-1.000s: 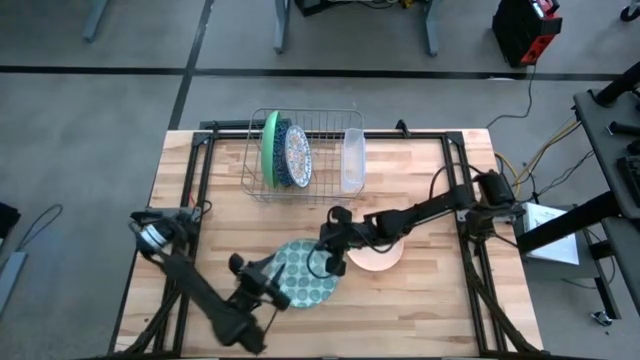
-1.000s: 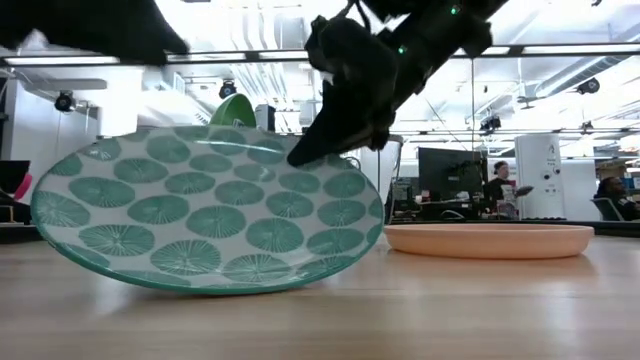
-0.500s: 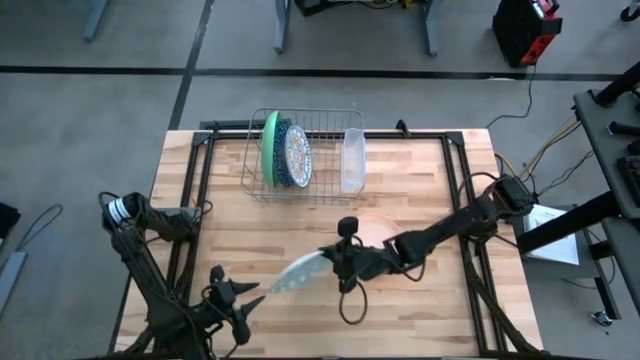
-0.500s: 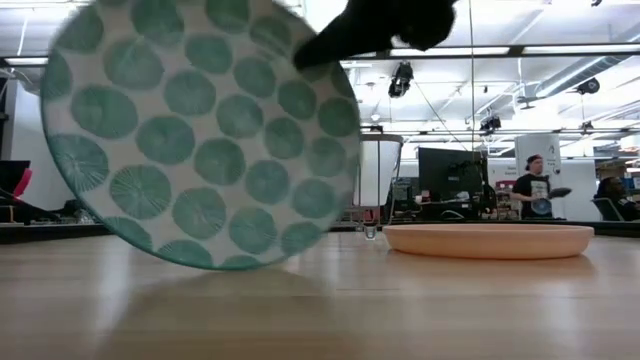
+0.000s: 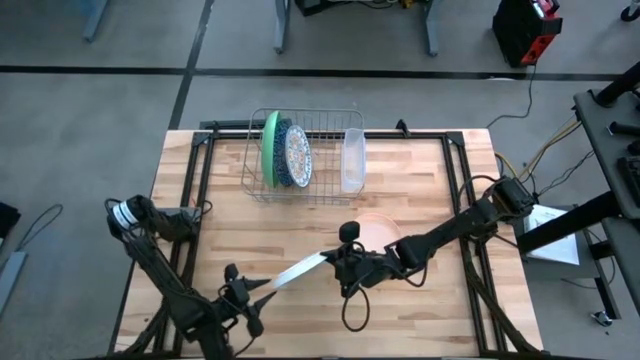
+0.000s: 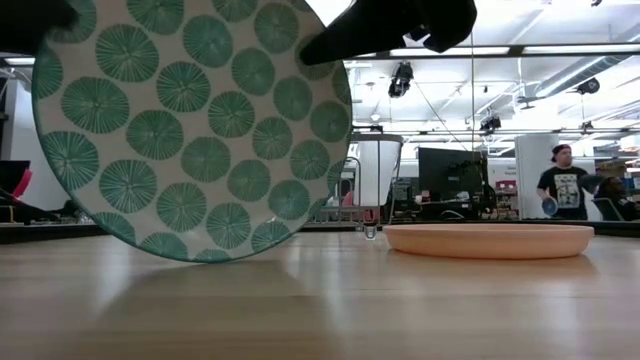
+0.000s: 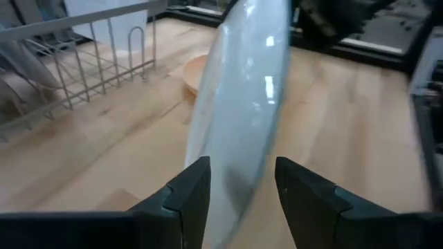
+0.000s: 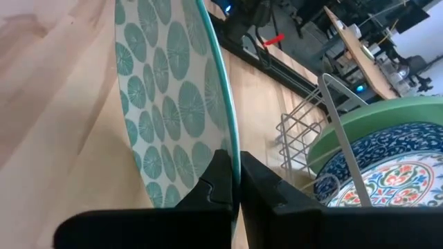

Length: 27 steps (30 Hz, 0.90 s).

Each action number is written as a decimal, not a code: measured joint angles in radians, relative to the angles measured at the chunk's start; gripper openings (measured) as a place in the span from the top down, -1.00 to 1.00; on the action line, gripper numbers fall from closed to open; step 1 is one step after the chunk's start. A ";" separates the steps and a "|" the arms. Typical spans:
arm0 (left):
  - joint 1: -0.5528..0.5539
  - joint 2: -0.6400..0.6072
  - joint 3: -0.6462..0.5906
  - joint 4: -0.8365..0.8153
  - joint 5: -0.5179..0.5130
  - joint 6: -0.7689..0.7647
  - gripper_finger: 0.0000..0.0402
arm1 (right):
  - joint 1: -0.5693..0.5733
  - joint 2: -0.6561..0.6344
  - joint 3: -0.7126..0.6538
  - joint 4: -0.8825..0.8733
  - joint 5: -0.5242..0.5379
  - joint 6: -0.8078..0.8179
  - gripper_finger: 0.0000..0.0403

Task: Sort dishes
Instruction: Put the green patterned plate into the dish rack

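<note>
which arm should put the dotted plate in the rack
Right. Its gripper is clamped on the dotted plate's rim, plate upright, on the rack's side. The left gripper is open around the far edge.

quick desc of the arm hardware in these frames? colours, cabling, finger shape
Both arms are dark, slim, multi-joint links. The left arm has a white-banded joint near its base; a black cable loops beneath the right arm. The left gripper and right gripper each have two matte-black, blocky fingers.
</note>
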 joint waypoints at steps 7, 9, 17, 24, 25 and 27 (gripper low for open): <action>0.087 0.067 -0.001 0.002 0.007 0.010 0.23 | -0.003 0.000 0.000 0.008 -0.013 0.006 0.99; 0.099 0.087 0.002 0.001 0.000 0.017 0.25 | -0.003 0.000 0.000 0.008 -0.014 0.016 1.00; 0.098 0.123 0.034 -0.013 -0.108 0.049 0.90 | 0.000 -0.002 0.002 0.009 -0.011 0.082 1.00; 0.089 0.119 0.113 -0.137 -0.240 0.029 0.91 | -0.001 -0.087 0.005 -0.092 -0.021 0.232 0.95; 0.090 0.118 0.133 -0.181 -0.260 0.014 0.92 | -0.001 -0.110 0.005 -0.130 -0.028 0.273 0.91; 0.094 0.118 0.168 -0.264 -0.291 -0.014 0.92 | -0.001 -0.161 0.004 -0.211 -0.033 0.359 0.83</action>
